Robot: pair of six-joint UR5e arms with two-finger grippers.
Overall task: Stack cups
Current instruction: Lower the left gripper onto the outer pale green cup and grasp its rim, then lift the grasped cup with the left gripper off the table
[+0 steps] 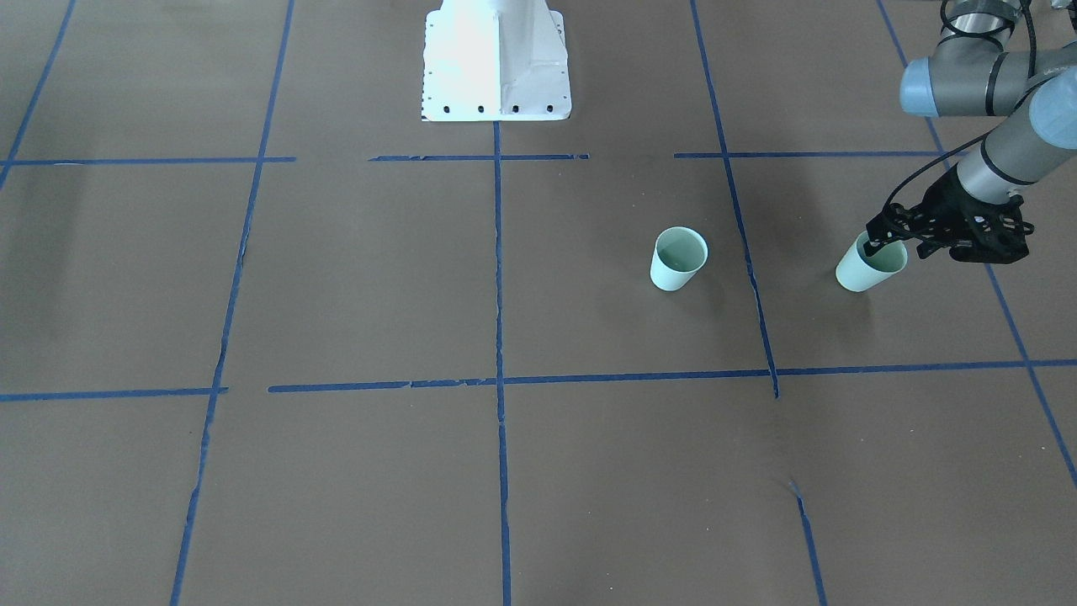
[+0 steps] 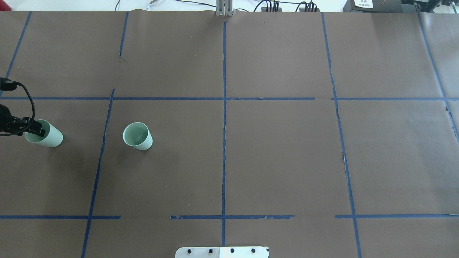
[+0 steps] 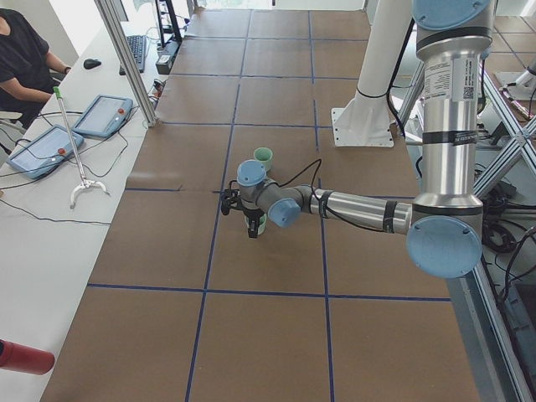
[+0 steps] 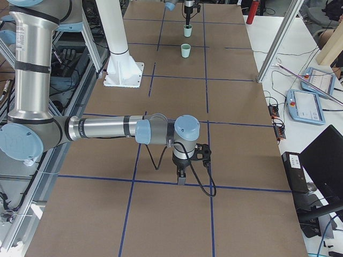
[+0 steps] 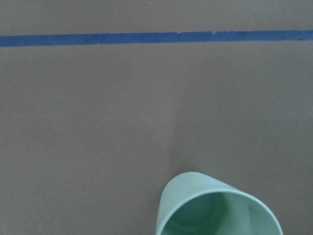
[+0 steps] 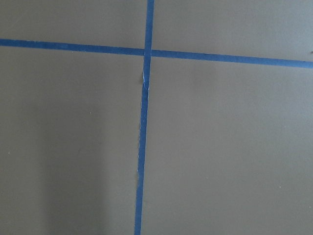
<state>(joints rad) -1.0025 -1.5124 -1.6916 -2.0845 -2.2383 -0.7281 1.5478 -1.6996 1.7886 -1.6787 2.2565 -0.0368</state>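
1. We see the left gripper (image 1: 885, 244) at the mouth of the left cup (image 1: 860, 273). One black finger (image 2: 37, 131) dips inside the rim. The fingers still stand spread and do not yet pinch the cup's wall.
2. The left cup stands upright on the brown table (image 2: 287, 161), close to its left edge.
3. The left wrist view gives only that cup's mouth and upper wall at the bottom of the picture, with no fingers in it. The front and overhead views show the finger over the rim. In the left side view the wrist hides most of the cup.
4. The second cup (image 2: 138, 136) stands upright to the right of the first, mouth up and well apart from it. A blue tape line (image 2: 102, 150) runs between the two.
5. The right gripper (image 4: 181, 179) shows only in the right side view, pointing down well above the table, far to the right of both cups. Its fingers are spread. Its wrist view shows only a tape crossing (image 6: 145, 52).
6. The white base plate (image 1: 496, 63) sits at the robot's edge of the table, mid-width.
7. Beyond the table's far side, a white bench carries two pendants (image 3: 102, 115) and a grabber stick (image 3: 74, 142), and an operator (image 3: 21, 50) sits there.
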